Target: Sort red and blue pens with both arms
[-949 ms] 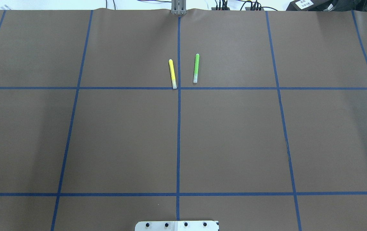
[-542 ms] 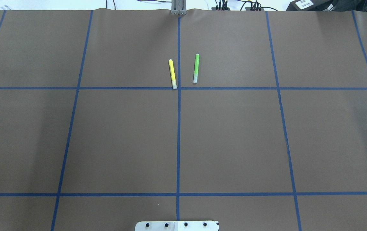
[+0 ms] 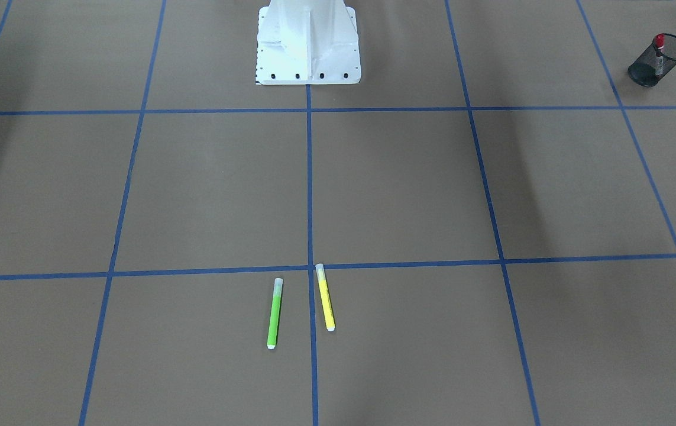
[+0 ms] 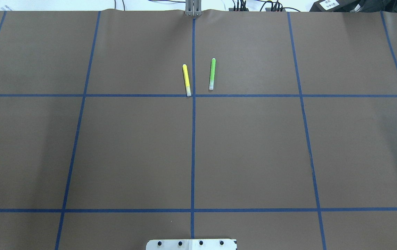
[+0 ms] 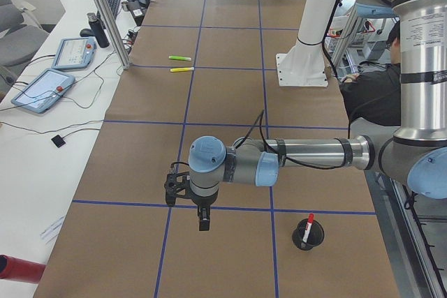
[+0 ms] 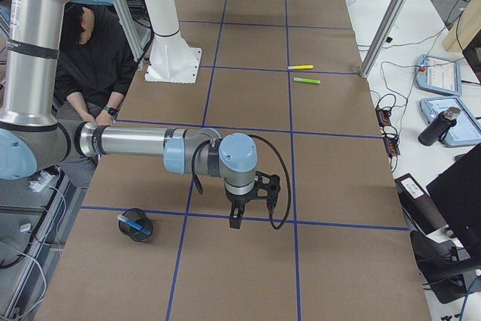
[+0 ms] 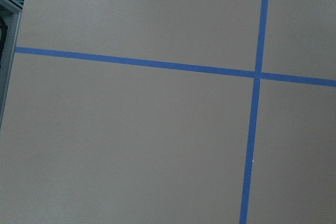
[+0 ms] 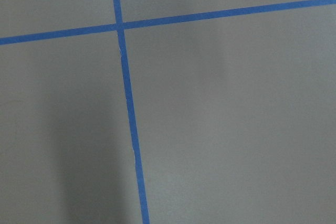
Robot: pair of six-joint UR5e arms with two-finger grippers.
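Note:
The red pen [image 3: 659, 42] stands in a black mesh cup [image 3: 648, 70] at the table end on my left; its red cap [image 5: 309, 218] sticks out of that cup [image 5: 307, 237]. My left gripper [image 5: 203, 225] hangs over the table a little way from this cup; it is open. The blue pen [image 6: 136, 224] lies in another mesh cup [image 6: 140, 234] at the opposite end. My right gripper [image 6: 234, 222] hovers beside that cup, apart from it, and it is open too. Both wrist views show brown mat and blue tape.
A green marker [image 4: 212, 74] and a yellow marker [image 4: 186, 80] lie side by side near the far middle of the table. The white robot base [image 3: 308, 41] stands at the near edge. A seated person [image 6: 94, 50] is beside the base. Tablets [image 5: 45, 88] lie on the side bench.

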